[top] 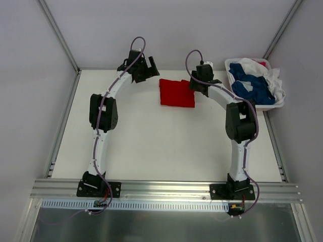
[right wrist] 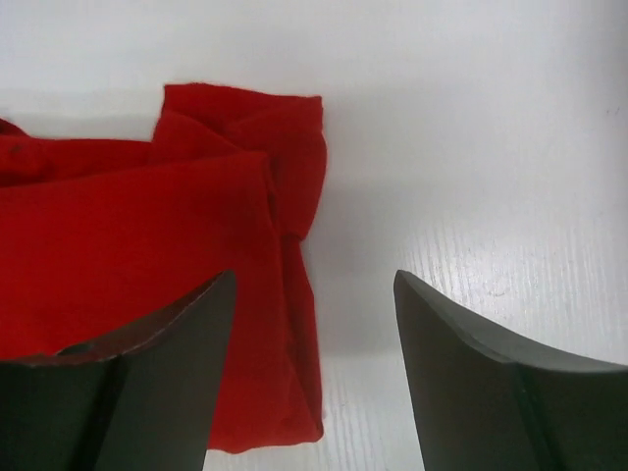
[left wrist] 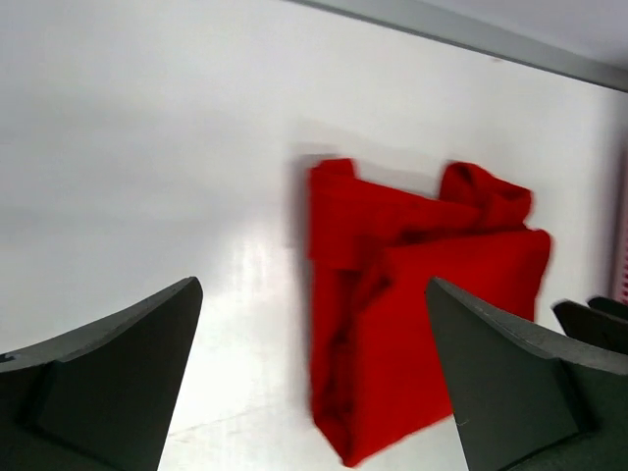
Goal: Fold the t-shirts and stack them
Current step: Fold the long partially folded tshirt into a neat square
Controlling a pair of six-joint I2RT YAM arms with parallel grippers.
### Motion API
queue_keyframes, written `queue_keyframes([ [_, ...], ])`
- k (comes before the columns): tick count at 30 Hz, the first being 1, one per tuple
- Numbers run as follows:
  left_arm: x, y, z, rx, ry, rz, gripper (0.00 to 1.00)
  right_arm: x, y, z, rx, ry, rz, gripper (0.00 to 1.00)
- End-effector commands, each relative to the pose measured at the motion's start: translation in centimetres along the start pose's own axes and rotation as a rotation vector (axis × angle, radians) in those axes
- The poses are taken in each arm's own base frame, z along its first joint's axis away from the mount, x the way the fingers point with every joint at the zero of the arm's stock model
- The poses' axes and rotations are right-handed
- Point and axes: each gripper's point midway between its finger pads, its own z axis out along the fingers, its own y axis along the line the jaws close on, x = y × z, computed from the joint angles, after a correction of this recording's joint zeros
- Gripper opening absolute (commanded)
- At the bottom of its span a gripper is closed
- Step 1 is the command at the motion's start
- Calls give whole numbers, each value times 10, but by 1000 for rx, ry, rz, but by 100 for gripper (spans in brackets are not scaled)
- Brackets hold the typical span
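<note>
One red t-shirt [top: 177, 93] lies folded at upper centre; one tabletop [top: 151, 146] carries it; one white basket [top: 267, 107] sits at upper right. In it are dark blue cloth [top: 252, 85] and white cloth [top: 272, 78], tangled, so the shirts there cannot be counted; two arms: left arm [top: 102, 113], right arm [top: 241, 121].

Light: bright, even, diffuse, from overhead. White table [top: 151, 146] near washed out in top view; shadows under the arms faint and soft. Top view sharp. Left wrist view: motion blur, red t-shirt [left wrist: 412, 314] edges smeared sideways, pale sheen on the tabletop beside it. Right wrist view crisper, surface grain visible; soft shadow right of the shirt; fingers [right wrist: 147, 383] of right gripper [right wrist: 314, 280] slightly out of focus.
</note>
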Motion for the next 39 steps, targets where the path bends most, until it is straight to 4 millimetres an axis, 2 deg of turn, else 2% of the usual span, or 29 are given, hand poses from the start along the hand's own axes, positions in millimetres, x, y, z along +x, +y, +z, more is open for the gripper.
queue_keyframes([
  [1,-8,5,-9,-18,-13,-18,99,4,2,-9,-7,18,9,69],
  [2,-5,7,-13,-20,-3,-21,99,0,4,-14,-19,6,18,69],
  [4,2,7,-18,-20,16,-29,99,13,1,-17,-17,27,17,67],
  [6,14,8,-22,-21,44,-31,99,14,4,-24,-34,23,24,65],
  [7,22,7,-21,-24,56,-28,99,21,3,-24,-35,35,21,65],
  [15,64,7,-17,-26,137,-27,99,40,8,-28,-48,70,26,66],
  [20,65,-1,-25,-11,134,-21,99,47,8,-29,-45,91,19,65],
  [27,79,-5,-32,-17,153,-16,99,54,13,-33,-50,106,13,64],
  [32,68,-21,-46,20,122,2,99,50,9,-40,-43,89,16,64],
  [37,74,-27,-26,80,147,-6,99,39,9,-56,-56,55,20,64],
  [38,73,-28,-23,90,147,-6,99,43,7,-59,-54,60,19,64],
  [39,74,-31,-20,103,151,-6,99,35,7,-68,-63,34,22,64],
])
